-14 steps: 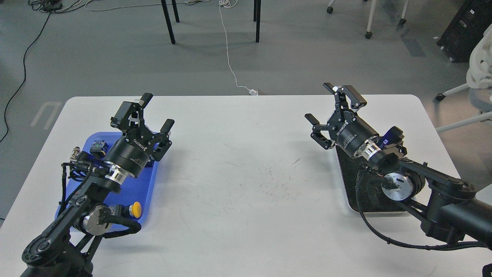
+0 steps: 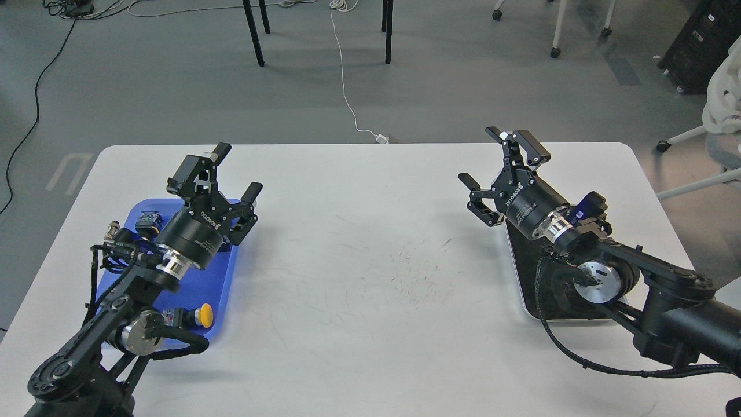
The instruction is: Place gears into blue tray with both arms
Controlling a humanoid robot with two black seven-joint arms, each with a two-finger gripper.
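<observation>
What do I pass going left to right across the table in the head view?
Blue tray with the yellow-capped push-button → open left hand → bare scuffed tabletop → open right hand → steel tray with dark inside.

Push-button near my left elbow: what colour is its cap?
Yellow: the push-button in the blue tray, head view.
</observation>
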